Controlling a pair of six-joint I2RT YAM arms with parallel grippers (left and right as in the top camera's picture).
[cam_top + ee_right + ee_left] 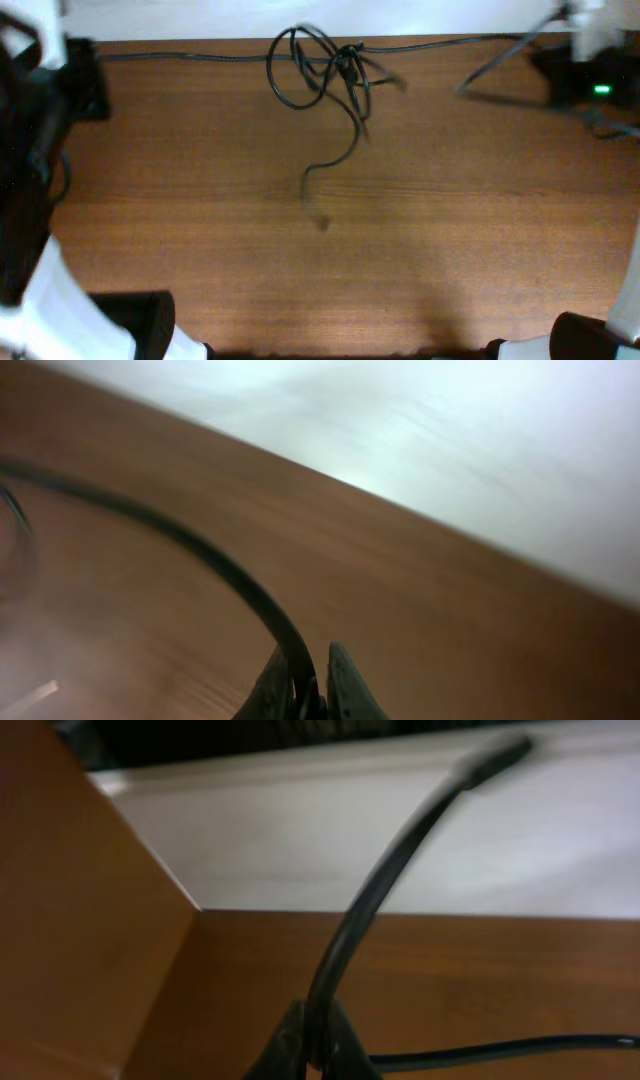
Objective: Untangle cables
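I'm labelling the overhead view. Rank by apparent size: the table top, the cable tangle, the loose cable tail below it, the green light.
Largest to smallest:
1. table top
2. cable tangle
3. loose cable tail, thin and shorter than the tangle's spread
4. green light

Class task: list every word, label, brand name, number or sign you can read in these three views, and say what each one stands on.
None can be read in any view.
The cables, the wooden table and the white strip beyond it show no print.
A green light glows on dark hardware at the overhead's top right, but no lettering shows there.
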